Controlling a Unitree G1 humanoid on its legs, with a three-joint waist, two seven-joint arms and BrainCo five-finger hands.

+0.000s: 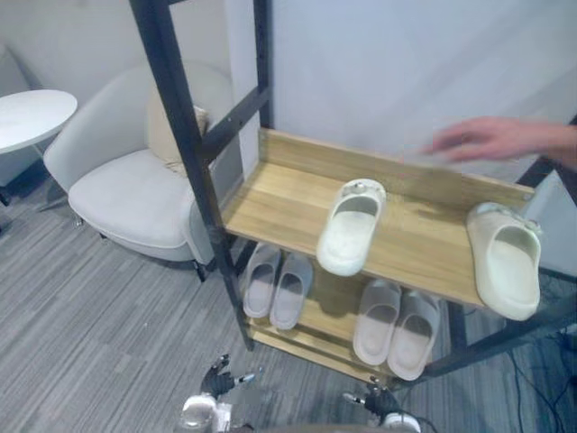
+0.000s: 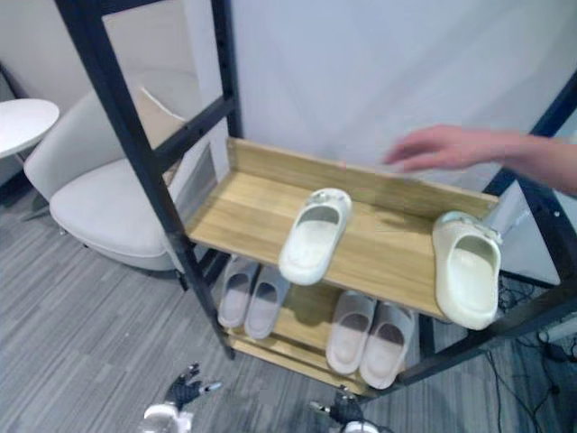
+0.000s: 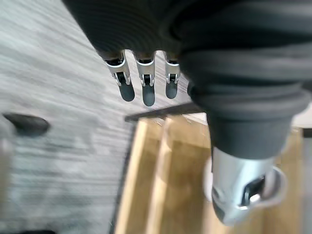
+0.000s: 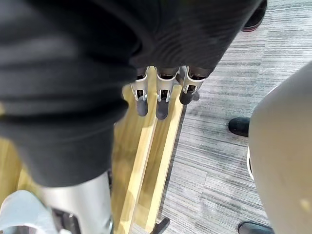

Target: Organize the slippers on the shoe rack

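Hanging low in front of the shoe rack (image 1: pixel 192 153), the left hand (image 1: pixel 216 379) and right hand (image 1: pixel 379 399) both have straight, relaxed fingers and hold nothing (each wrist view confirms it). Two cream slippers lie on the upper shelf (image 1: pixel 279 203). The middle slipper (image 1: pixel 350 225) is at the front edge with its near end overhanging. The right-end slipper (image 1: pixel 505 257) is at the front right corner and also juts past the edge. On the lower shelf (image 1: pixel 325 311), a left pair (image 1: pixel 278 284) and a right pair (image 1: pixel 397 327) sit side by side. A person's hand (image 1: pixel 491 138) reaches over the upper shelf's back edge, near its right end.
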